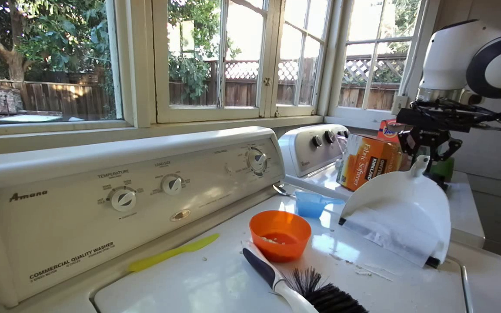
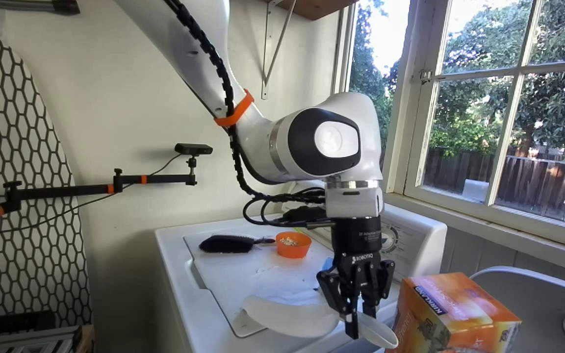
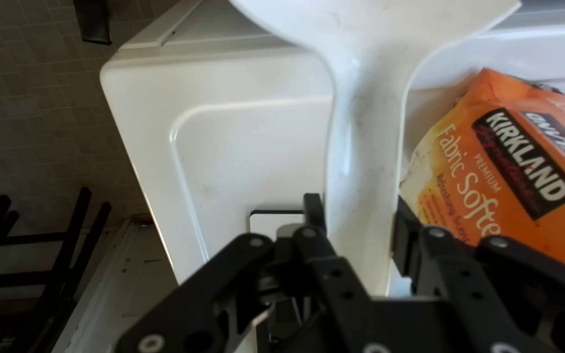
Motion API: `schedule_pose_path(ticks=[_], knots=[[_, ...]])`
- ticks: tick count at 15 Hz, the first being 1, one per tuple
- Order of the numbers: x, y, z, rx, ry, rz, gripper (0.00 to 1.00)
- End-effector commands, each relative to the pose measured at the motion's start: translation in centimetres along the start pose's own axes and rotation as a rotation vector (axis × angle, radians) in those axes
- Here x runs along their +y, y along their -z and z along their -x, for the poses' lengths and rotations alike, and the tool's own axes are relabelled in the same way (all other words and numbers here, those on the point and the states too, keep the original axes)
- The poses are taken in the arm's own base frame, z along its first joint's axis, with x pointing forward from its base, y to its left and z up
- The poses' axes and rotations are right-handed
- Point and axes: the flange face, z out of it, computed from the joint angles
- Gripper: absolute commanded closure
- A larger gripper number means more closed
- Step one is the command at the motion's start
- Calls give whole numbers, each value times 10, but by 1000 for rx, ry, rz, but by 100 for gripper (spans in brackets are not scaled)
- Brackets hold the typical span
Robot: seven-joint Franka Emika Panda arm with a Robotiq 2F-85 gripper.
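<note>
While I steer from a distance, my black two-fingered Robotiq gripper (image 3: 358,220) is clamped on the smooth white plastic handle (image 3: 363,147) of a white plastic dustpan (image 1: 400,213), one finger along each edge. Seen from the wrist, the handle runs toward twelve o'clock, where it flares into the pan. At three o'clock from the handle, close by, I see an orange cardboard box of Kirkland fabric softener (image 3: 503,166).

In an exterior view I have the dustpan tilted at the end of a glossy white washer lid (image 1: 181,287), its straight, black-cornered lip facing seven o'clock; I can't tell whether that lip touches the lid. At nine o'clock from the dustpan sits a round translucent orange plastic bowl (image 1: 281,243) with pale bits inside. Reading from the bowl, a translucent blue plastic measuring cup (image 1: 311,205) lies between one and two o'clock, pale crumbs (image 1: 363,271) are scattered at four, a black-bristled brush with a white-and-dark handle (image 1: 333,300) lies toward five, and a flat yellow-green plastic knife (image 1: 174,252) rests at nine. A shiny metal spoon (image 1: 282,190) lies at ten o'clock from the cup.
</note>
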Motion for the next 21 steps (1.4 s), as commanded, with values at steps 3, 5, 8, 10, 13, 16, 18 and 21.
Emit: schedule_pose_path(ticks=[3, 5, 8, 10, 13, 16, 18, 21], knots=[[-13, -9, 17, -2, 30, 13, 90], [-18, -13, 21, -4, 38, 15, 90], [-25, -18, 23, -1, 46, 19, 90], [-30, -21, 24, 2, 49, 19, 90], [-41, -23, 27, 2, 63, 14, 90], [-51, -21, 34, -1, 89, 1, 90], [-55, -18, 40, -9, 109, -6, 90], [-59, -8, 52, -16, 158, -25, 90]])
